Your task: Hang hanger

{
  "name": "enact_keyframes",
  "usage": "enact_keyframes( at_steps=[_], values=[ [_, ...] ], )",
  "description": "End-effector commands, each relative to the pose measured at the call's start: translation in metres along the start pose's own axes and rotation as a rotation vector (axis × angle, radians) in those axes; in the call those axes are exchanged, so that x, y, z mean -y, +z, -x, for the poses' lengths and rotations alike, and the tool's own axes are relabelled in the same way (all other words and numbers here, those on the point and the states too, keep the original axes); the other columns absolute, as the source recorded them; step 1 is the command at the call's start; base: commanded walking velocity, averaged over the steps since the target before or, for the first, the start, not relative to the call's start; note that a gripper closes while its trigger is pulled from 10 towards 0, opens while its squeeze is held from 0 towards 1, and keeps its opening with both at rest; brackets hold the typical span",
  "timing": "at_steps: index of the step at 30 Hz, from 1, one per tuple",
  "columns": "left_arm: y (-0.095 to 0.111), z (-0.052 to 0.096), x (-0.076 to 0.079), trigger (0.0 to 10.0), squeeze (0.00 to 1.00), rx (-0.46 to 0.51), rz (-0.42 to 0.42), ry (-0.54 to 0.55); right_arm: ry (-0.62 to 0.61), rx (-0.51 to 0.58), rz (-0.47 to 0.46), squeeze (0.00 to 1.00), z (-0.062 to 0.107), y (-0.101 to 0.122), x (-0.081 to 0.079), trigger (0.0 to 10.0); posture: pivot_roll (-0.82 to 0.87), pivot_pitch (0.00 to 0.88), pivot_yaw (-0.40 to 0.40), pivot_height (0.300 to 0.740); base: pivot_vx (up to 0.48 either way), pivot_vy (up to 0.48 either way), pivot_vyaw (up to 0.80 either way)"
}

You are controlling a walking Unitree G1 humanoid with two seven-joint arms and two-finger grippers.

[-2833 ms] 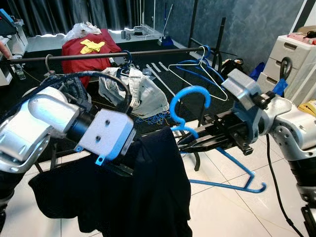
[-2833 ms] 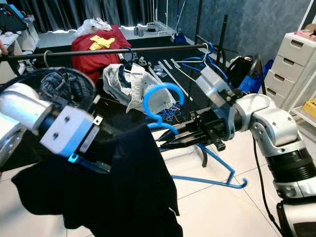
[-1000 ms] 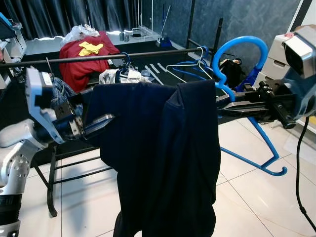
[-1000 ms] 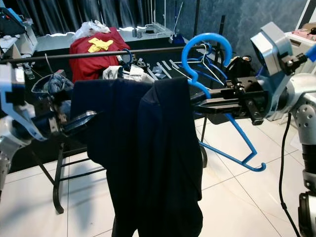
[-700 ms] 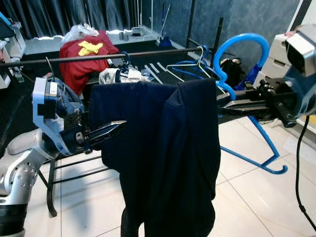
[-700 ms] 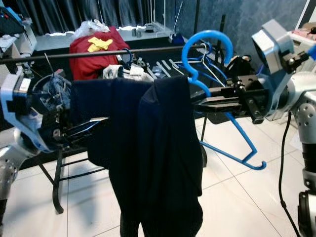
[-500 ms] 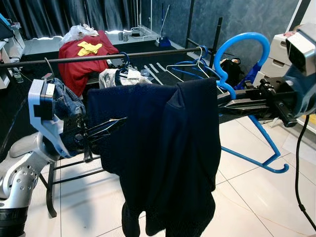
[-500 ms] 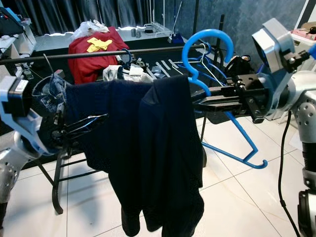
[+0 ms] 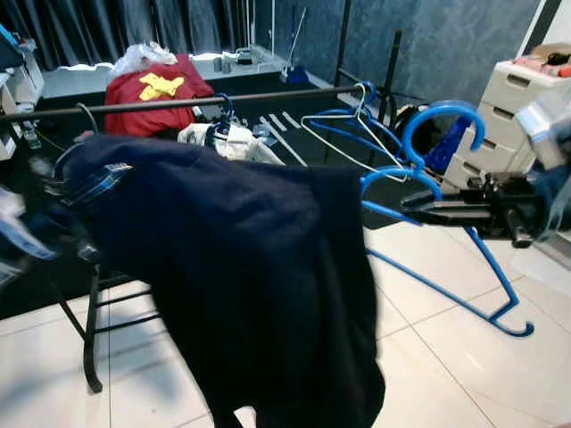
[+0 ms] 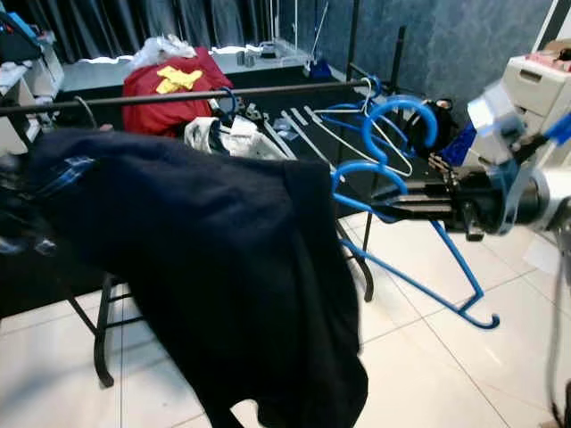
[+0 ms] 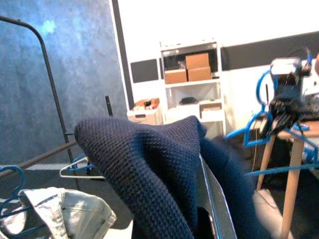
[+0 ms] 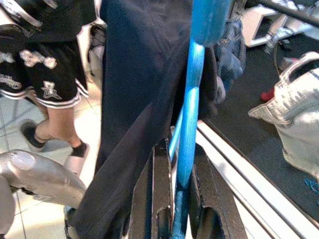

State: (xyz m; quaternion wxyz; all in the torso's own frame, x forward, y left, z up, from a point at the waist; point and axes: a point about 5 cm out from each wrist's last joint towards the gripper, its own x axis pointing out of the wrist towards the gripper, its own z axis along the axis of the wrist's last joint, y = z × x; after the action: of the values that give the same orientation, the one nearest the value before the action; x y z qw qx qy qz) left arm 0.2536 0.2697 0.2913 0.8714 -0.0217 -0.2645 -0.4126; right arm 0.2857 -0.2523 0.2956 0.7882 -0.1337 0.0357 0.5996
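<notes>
hanger (image 9: 464, 267): blue plastic, tilted, hook (image 9: 442, 120) up, one arm inside the dark navy garment (image 9: 241, 267)
garment: draped, hanging toward the floor

dark garment (image 9: 241, 259) draped beside blue hanger (image 9: 446, 223)

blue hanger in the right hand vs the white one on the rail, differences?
The blue hanger is thick, tilted, clamped in the right hand, and carries a dark garment. The white hanger is thin wire, bare, hooked on the rail. Both have hooks and triangular frames.
</notes>
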Motion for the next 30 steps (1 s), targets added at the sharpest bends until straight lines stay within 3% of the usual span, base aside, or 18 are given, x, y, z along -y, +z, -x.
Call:
enact_keyframes(
  at_steps=[1, 7, 10, 12, 13, 14, 15, 17, 18, 19, 20, 21, 22, 23, 24, 27, 28, 30],
  values=[
    [0.010, 0.002, 0.000, 0.0, 0.00, 0.030, -0.012, -0.003, -0.023, -0.032, 0.011, 0.00, 0.003, -0.002, 0.000, 0.0, -0.20, 0.000, 0.017, 0.740, 0.000, 0.000, 0.00],
    [0.011, 0.002, 0.002, 0.0, 0.00, 0.050, 0.001, -0.008, -0.032, -0.035, -0.003, 0.00, 0.004, -0.006, -0.001, 0.0, -0.20, 0.000, 0.017, 0.740, 0.000, 0.000, 0.00],
    [0.015, -0.002, -0.006, 0.0, 0.00, 0.115, -0.038, 0.087, -0.027, -0.100, -0.053, 0.00, 0.000, -0.023, -0.004, 0.0, -0.21, 0.000, 0.011, 0.740, 0.000, 0.000, 0.00],
    [0.015, -0.002, -0.006, 0.0, 0.00, 0.115, -0.038, 0.087, -0.027, -0.100, -0.053, 0.00, 0.000, -0.023, -0.004, 0.0, -0.21, 0.000, 0.011, 0.740, 0.000, 0.000, 0.00],
    [0.020, -0.002, -0.015, 0.0, 0.00, 0.169, -0.075, 0.185, -0.039, -0.207, -0.101, 0.00, -0.002, -0.046, -0.008, 0.0, -0.21, 0.000, 0.014, 0.740, 0.000, 0.000, 0.00],
    [0.020, -0.002, -0.015, 0.0, 0.00, 0.169, -0.075, 0.185, -0.039, -0.207, -0.101, 0.00, -0.002, -0.046, -0.008, 0.0, -0.21, 0.000, 0.014, 0.740, 0.000, 0.000, 0.00],
    [0.011, 0.003, -0.026, 0.0, 0.00, 0.156, -0.090, 0.360, -0.099, -0.326, -0.189, 0.00, -0.006, -0.085, -0.012, 0.0, -0.21, 0.000, 0.019, 0.740, 0.000, 0.000, 0.00],
    [0.011, 0.003, -0.026, 0.0, 0.00, 0.156, -0.090, 0.360, -0.099, -0.326, -0.189, 0.00, -0.006, -0.085, -0.012, 0.0, -0.21, 0.000, 0.019, 0.740, 0.000, 0.000, 0.00],
    [0.002, 0.008, -0.032, 0.0, 0.00, 0.140, -0.086, 0.483, -0.145, -0.406, -0.237, 0.00, -0.008, -0.113, -0.019, 0.0, -0.20, 0.000, 0.018, 0.740, 0.000, 0.000, 0.00],
    [0.002, 0.008, -0.032, 0.0, 0.00, 0.140, -0.086, 0.483, -0.145, -0.406, -0.237, 0.00, -0.008, -0.113, -0.019, 0.0, -0.20, 0.000, 0.018, 0.740, 0.000, 0.000, 0.00],
    [-0.023, 0.020, -0.031, 0.0, 0.00, 0.024, -0.087, 0.602, -0.249, -0.413, -0.301, 0.00, -0.014, -0.140, -0.022, 0.0, -0.20, 0.000, 0.017, 0.740, 0.000, 0.000, 0.00],
    [-0.023, 0.020, -0.031, 0.0, 0.00, 0.024, -0.087, 0.602, -0.249, -0.413, -0.301, 0.00, -0.014, -0.140, -0.022, 0.0, -0.20, 0.000, 0.017, 0.740, 0.000, 0.000, 0.00],
    [-0.047, 0.032, -0.024, 0.0, 0.00, -0.076, -0.075, 0.684, -0.346, -0.386, -0.377, 0.00, -0.021, -0.160, -0.025, 4.0, -0.19, 0.000, 0.011, 0.740, 0.000, 0.000, 0.00],
    [-0.047, 0.032, -0.024, 0.0, 0.00, -0.076, -0.075, 0.684, -0.346, -0.386, -0.377, 0.00, -0.021, -0.160, -0.025, 4.0, -0.19, 0.000, 0.011, 0.740, 0.000, 0.000, 0.00],
    [-0.072, 0.042, -0.010, 0.0, 0.00, -0.174, -0.057, 0.770, -0.457, -0.359, -0.434, 0.00, -0.025, -0.176, -0.027, 10.0, -0.18, 0.000, 0.008, 0.740, 0.000, 0.000, 0.00],
    [-0.072, 0.042, -0.010, 0.0, 0.00, -0.174, -0.057, 0.770, -0.457, -0.359, -0.434, 0.00, -0.025, -0.176, -0.027, 10.0, -0.18, 0.000, 0.008, 0.740, 0.000, 0.000, 0.00],
    [-0.099, 0.051, 0.011, 7.8, 0.00, -0.321, -0.061, 0.842, -0.563, -0.397, -0.465, 0.00, -0.029, -0.198, -0.033, 10.0, -0.18, 0.000, 0.007, 0.740, 0.000, 0.000, 0.00],
    [-0.099, 0.051, 0.011, 7.8, 0.00, -0.321, -0.061, 0.842, -0.563, -0.397, -0.465, 0.00, -0.029, -0.198, -0.033, 10.0, -0.18, 0.000, 0.007, 0.740, 0.000, 0.000, 0.00]
  ],
)
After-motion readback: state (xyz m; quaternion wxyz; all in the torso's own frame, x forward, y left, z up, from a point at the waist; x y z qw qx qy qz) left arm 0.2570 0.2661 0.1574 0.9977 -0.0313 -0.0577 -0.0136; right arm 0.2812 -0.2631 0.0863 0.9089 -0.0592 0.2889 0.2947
